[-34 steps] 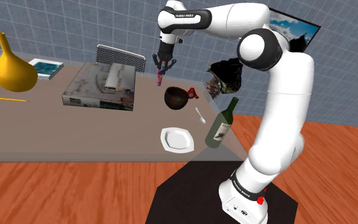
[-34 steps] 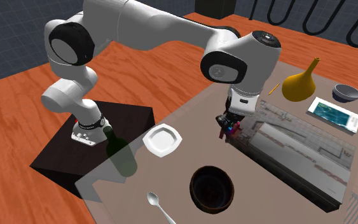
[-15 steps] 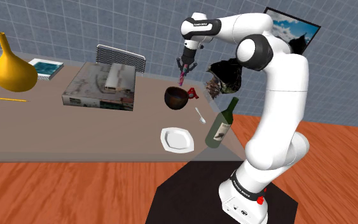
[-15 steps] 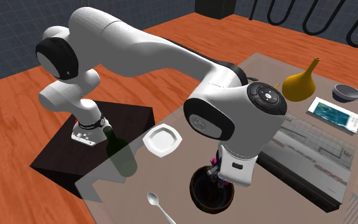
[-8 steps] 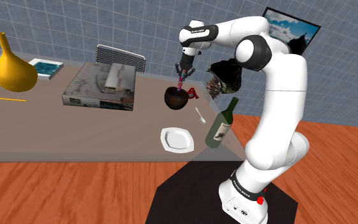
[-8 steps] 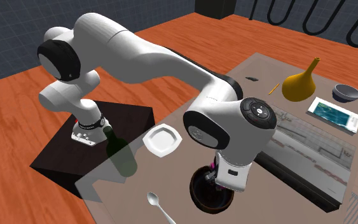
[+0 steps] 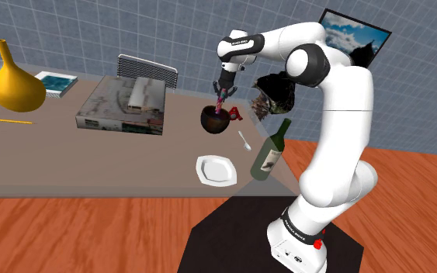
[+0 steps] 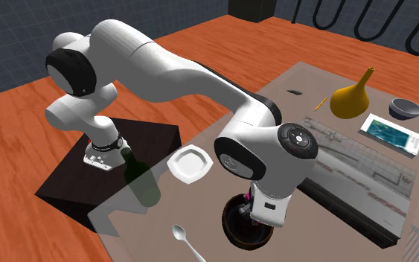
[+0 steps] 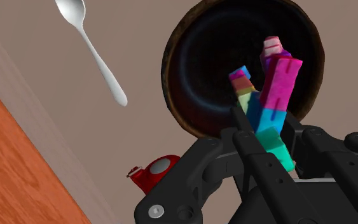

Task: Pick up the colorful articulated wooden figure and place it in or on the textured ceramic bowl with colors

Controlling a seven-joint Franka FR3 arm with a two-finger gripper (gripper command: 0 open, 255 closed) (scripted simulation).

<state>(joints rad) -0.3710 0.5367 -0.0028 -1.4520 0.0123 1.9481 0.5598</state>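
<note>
The dark brown bowl [image 7: 213, 120] stands on the table near the edge by the arm. My gripper [image 7: 223, 95] hangs just above it, shut on the colourful block figure [image 7: 223, 101], whose lower end reaches to about the bowl's rim. In the wrist view the pink, blue and teal figure [image 9: 271, 105] is clasped between the black fingers [image 9: 246, 141] and points into the dark hollow of the bowl [image 9: 176, 76]. In the second exterior view the hand covers the figure and stands over the bowl [image 8: 237, 226].
A small red object [image 7: 235, 115] lies beside the bowl, with a spoon [image 7: 244, 140], a white plate [image 7: 215, 170] and a green bottle [image 7: 271, 153] nearer the stand. A large flat box [image 7: 123, 105], a yellow vase [image 7: 13, 85] and a book [image 7: 56, 83] sit farther along the table.
The arm carried the figure from beside the box over to the bowl, then lowered it slightly toward the bowl's rim. The grip has stayed shut.
</note>
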